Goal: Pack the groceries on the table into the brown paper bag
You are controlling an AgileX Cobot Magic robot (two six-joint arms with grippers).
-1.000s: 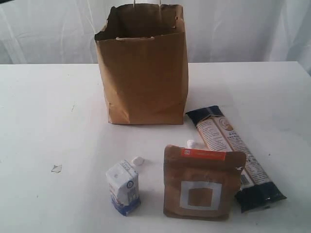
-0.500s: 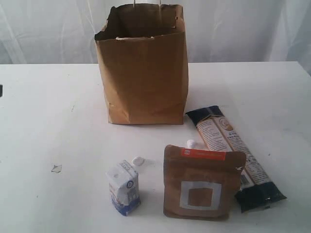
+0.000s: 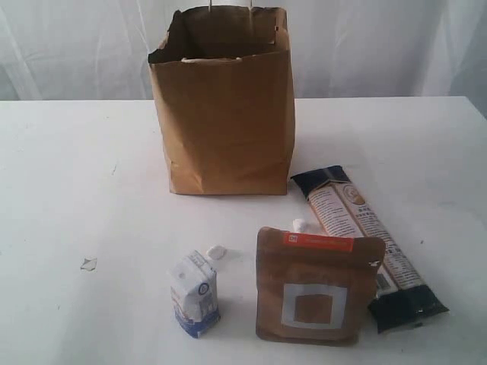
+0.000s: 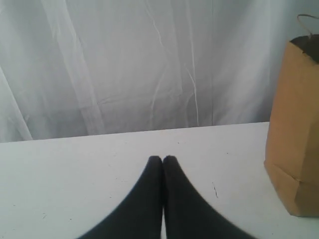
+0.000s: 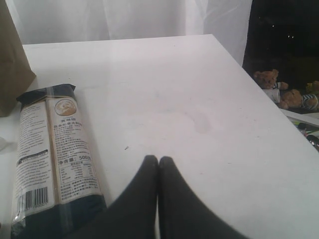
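— How is the scene lit?
— Soft, even brightness is seen; the table (image 3: pixel 61 190) is nearly washed out, and only faint shadows are cast.
— Sharpness?
— Slight softness is noted throughout.

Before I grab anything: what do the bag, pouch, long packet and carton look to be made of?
The bag is matte brown kraft paper, visibly creased. The pouch is matte brown, probably a paper-faced laminate, since it stands stiffly on its own. The packet looks like thin plastic film with a slight sheen. The carton is likely coated paperboard, given its folded gable top.
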